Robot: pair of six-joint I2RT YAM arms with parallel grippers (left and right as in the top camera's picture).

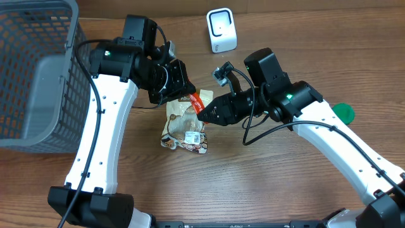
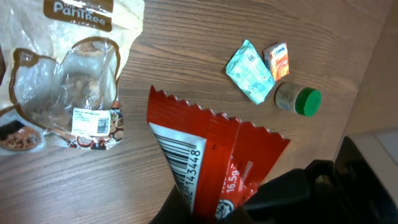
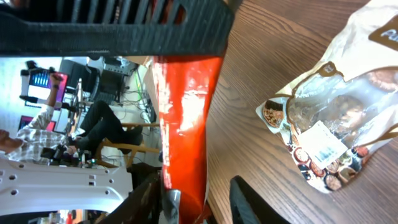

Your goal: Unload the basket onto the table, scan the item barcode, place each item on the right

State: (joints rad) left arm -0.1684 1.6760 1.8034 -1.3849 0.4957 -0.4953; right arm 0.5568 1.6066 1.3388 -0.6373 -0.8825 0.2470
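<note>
Table, brown wood (image 1: pixel 253 183), carries grey mesh plastic basket (image 1: pixel 38 63) far left. Tan clear-window snack pouch (image 1: pixel 185 126) lies flat mid-table. Red foil wrapper with barcode (image 2: pixel 199 155) is held above the pouch, pinched by left gripper (image 1: pixel 180 92). Right gripper (image 3: pixel 198 196) jaws stand apart around its other end.

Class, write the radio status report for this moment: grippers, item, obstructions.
Left gripper shut on red foil packet, barcode visible. Right gripper open around it. Beige snack bag lies beneath; white scanner stands apart.
</note>
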